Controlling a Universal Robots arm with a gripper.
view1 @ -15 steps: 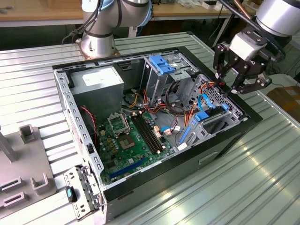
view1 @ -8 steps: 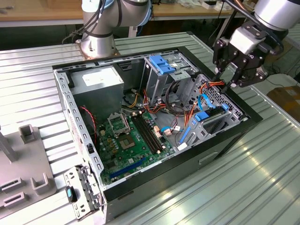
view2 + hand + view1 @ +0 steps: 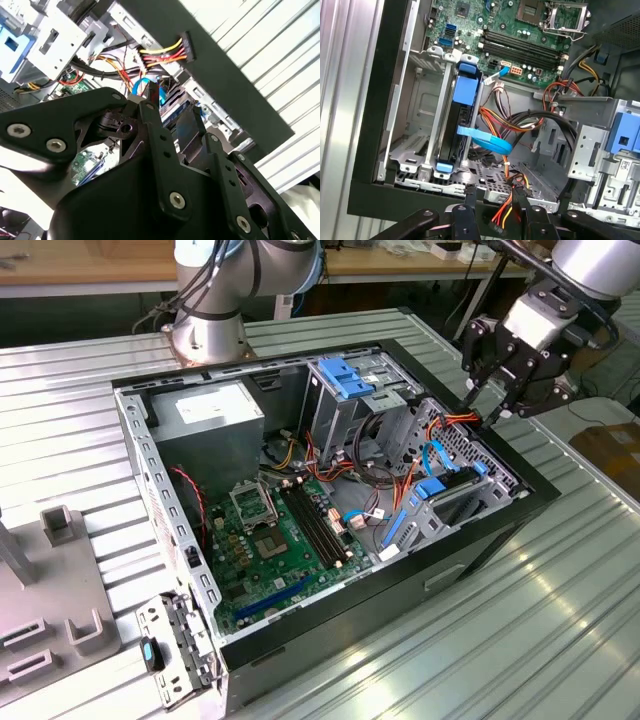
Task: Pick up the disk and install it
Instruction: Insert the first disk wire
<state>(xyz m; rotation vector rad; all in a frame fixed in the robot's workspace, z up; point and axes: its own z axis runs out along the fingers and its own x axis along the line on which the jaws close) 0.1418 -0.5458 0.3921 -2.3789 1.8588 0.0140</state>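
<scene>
The disk [image 3: 452, 492] stands on edge in the drive cage at the case's corner on the exterior view's right. It is a dark slab [image 3: 463, 120] between bright blue rails, with a blue data cable curling beside it. My gripper [image 3: 484, 408] hovers above the case rim, just beyond the cage. Its black fingers [image 3: 470, 202] are open and hold nothing. The gripper [image 3: 497, 200] is apart from the disk. A power connector [image 3: 501, 222] with yellow, orange and red wires lies on the rim below the gap between the fingers.
The open computer case [image 3: 500, 530] lies on a ribbed metal table. Inside are a green motherboard [image 3: 290, 530], a grey power supply [image 3: 205, 420], a paler blue bracket [image 3: 345, 380] and loose wires. The arm's base [image 3: 210, 330] stands behind, and a grey fixture [image 3: 60, 590] is on the exterior view's left.
</scene>
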